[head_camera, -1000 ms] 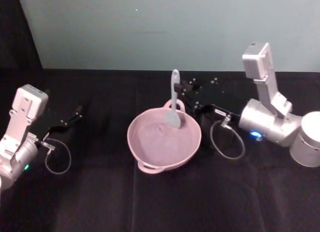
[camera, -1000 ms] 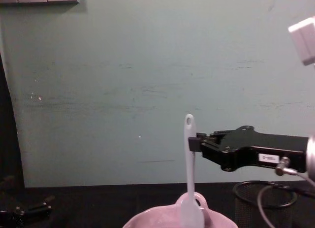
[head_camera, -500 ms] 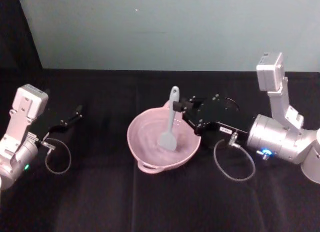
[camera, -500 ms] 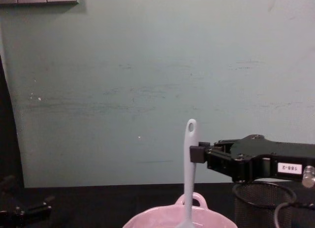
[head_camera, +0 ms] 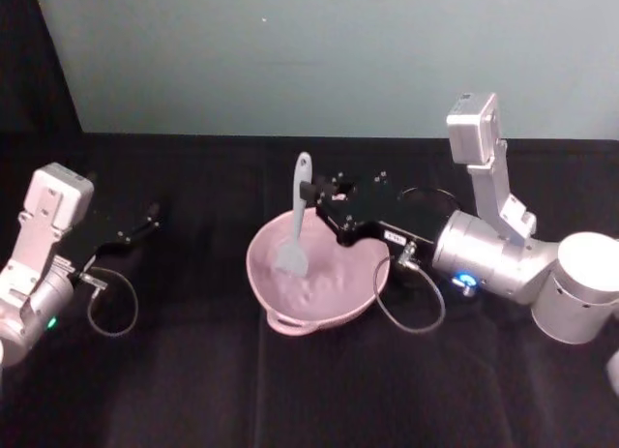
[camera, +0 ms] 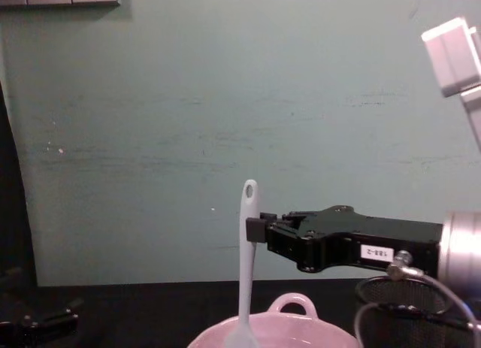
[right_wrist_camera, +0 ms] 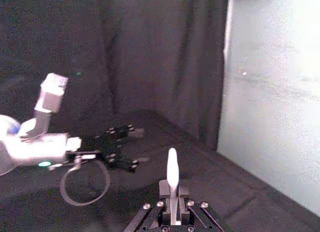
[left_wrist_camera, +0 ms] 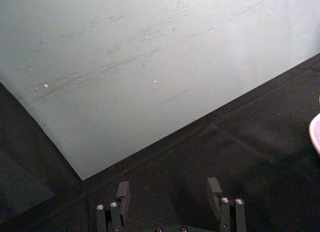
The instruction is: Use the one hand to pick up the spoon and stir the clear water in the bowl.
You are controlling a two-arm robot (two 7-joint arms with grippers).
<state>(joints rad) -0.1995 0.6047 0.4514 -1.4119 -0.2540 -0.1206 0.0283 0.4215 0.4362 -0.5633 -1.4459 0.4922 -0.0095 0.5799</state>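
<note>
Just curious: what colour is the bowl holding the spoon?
The bowl is pale pink; the head view shows it best.

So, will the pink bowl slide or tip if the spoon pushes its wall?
Probably not tip: the bowl is wide and low. It looks like glossy ceramic, so likely heavy, and the black cloth should grip it. The thin spoon in the right claw may flex first. The left claw rests aside.

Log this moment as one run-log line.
phase: stir | right gripper: shut on spoon handle | spoon head: in bowl | left gripper: open, parked left
</note>
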